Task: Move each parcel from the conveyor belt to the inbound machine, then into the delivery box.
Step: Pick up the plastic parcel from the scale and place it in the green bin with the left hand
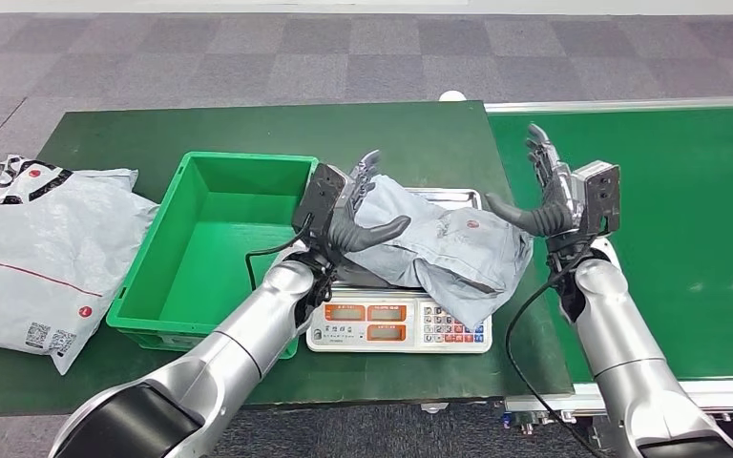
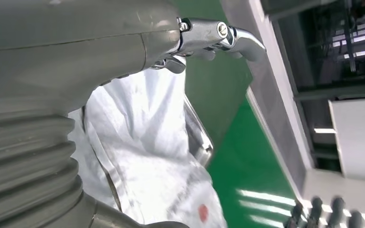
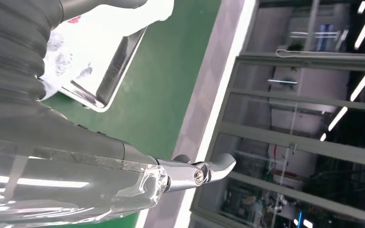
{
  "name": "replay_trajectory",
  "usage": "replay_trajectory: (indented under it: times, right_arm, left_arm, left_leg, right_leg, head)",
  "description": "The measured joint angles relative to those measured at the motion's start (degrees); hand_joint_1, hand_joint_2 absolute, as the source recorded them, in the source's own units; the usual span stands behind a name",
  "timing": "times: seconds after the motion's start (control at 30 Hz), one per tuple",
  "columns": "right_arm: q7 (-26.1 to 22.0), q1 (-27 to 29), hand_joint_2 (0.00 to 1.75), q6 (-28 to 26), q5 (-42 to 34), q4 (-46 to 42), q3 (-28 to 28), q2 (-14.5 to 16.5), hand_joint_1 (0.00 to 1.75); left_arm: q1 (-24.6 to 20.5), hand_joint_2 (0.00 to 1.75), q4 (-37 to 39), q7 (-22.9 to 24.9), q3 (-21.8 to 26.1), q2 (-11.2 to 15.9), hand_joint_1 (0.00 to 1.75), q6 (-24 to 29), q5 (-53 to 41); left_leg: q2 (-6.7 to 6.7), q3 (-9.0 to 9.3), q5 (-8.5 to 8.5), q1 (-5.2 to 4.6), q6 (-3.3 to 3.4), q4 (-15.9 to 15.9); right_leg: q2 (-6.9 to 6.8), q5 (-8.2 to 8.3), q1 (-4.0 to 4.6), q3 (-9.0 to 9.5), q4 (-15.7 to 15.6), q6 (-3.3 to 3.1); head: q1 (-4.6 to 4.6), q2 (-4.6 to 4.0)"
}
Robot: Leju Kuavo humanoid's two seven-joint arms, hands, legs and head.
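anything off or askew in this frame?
The grey parcel sits crooked on the scale: it hangs over the tray's right edge and droops onto the keypad. Both hands, left hand and right hand, are open on either side of it. The green box sits square.

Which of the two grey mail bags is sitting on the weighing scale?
The crumpled grey parcel between the robot's two hands lies on the scale. The other bag lies flat on the table, left of the green box.
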Motion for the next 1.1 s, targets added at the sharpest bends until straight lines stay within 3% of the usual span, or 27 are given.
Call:
replay_trajectory:
  times: [0.27,0.4,0.57,0.7,0.9,1.1]
  right_arm:
    - [-5.0,1.8,1.75,1.6,-4.8,3.8,-2.0,2.5,0.00]
    - [-5.7,1.3,0.00,-0.2,-3.7,5.7,-4.0,3.7,0.00]
    - [-5.8,-0.5,0.00,-1.4,-2.0,9.6,-6.3,4.5,0.00]
    - [-5.7,-2.3,1.75,0.6,-1.2,11.7,-7.0,5.1,0.00]
    - [-1.9,-3.6,1.75,7.1,-3.0,12.5,-7.0,6.8,0.00]
    - [-1.1,-4.0,1.75,7.9,-3.4,12.4,-7.0,7.3,0.00]
  left_arm:
    - [-0.2,1.75,1.0,2.7,-3.6,1.6,0.00,4.7,-14.8]
    - [-1.5,1.75,1.5,4.9,-7.0,3.1,0.00,2.9,-23.8]
    - [-3.5,1.75,2.4,6.0,-9.8,4.4,0.00,-1.8,-31.4]
    - [-4.9,1.75,3.6,6.5,-13.3,5.0,0.00,-6.1,-36.8]
    - [-6.3,1.75,4.9,8.7,-17.8,5.3,0.00,-7.2,-43.6]
    - [-6.6,1.75,5.5,9.8,-19.9,5.3,0.00,-7.2,-45.7]
  left_leg:
    - [0.01,0.00,0.00,0.02,-0.01,0.0]
    - [0.01,0.00,0.01,0.03,-0.01,0.0]
    - [0.01,0.00,0.01,0.00,0.00,0.0]
    - [0.01,0.00,0.01,0.00,-0.01,0.0]
    - [0.00,0.01,0.02,0.04,-0.02,0.0]
    - [0.00,0.01,0.03,0.05,-0.03,0.0]
  right_leg:
    - [0.02,0.00,0.02,-0.01,0.0,-0.01]
    - [0.01,0.00,0.02,0.00,0.0,-0.01]
    - [0.01,0.01,0.00,0.01,0.0,0.00]
    - [0.02,0.01,0.00,0.01,0.0,0.00]
    - [0.01,0.00,0.04,0.00,0.0,-0.01]
    - [0.00,0.00,0.04,0.01,0.0,-0.01]
  head:
    - [0.00,0.00]
    - [0.00,0.00]
    - [0.00,0.00]
    - [0.00,0.00]
    - [0.00,0.00]
    - [0.00,0.00]
